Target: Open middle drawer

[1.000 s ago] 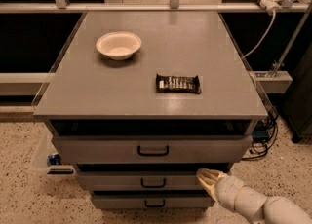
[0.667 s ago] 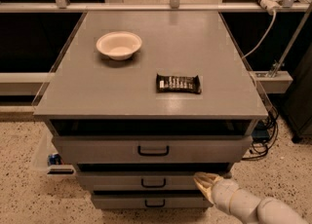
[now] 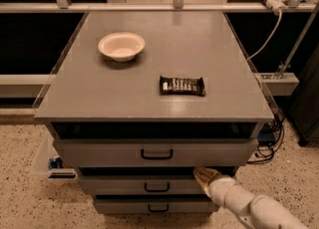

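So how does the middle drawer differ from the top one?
The top drawer has a taller, wider front than the middle drawer. The claw sits at the middle drawer's upper right edge, just below the top drawer. Both are grey with a black loop handle at centre.

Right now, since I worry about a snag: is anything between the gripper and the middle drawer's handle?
Nothing visible. The gripper sits at the upper right of the middle drawer, and only bare drawer front lies between it and the handle.
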Motion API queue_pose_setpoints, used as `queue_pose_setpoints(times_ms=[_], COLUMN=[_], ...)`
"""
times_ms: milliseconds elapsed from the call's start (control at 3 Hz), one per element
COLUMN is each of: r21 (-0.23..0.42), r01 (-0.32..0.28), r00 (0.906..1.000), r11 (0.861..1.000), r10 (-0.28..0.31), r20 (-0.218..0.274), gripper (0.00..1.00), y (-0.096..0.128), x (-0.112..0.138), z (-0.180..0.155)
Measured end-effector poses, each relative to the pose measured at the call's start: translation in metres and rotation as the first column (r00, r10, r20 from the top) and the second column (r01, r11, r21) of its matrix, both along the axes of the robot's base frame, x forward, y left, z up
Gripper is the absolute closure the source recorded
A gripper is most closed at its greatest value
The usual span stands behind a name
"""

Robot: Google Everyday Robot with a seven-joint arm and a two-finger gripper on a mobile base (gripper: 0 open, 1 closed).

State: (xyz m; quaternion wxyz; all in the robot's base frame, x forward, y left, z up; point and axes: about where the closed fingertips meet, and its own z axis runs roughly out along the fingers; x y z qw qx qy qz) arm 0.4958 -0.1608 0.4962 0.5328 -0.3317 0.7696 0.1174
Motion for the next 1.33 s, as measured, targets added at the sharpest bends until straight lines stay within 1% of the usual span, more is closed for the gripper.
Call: queue_pose_setpoints(times_ms=[333, 667, 1000, 1333], r21=[-0.005, -0.005, -0.015, -0.041], r01=[0.031, 0.033, 0.034, 0.047], r00=[0.9968, 0.9965, 0.9987, 0.9989], r11=[0.999, 0.999, 0.999, 0.998], r10=[-0.031, -0.032, -0.033, -0.047], r20=[0.074, 0.077, 0.039, -0.007], gripper=[1.00, 1.00, 1.00, 1.00], y=[0.000, 0.002, 0.004, 0.003], x=[0.043, 0.042, 0.031, 0.013], z=[0.004, 0.004, -0.007, -0.023])
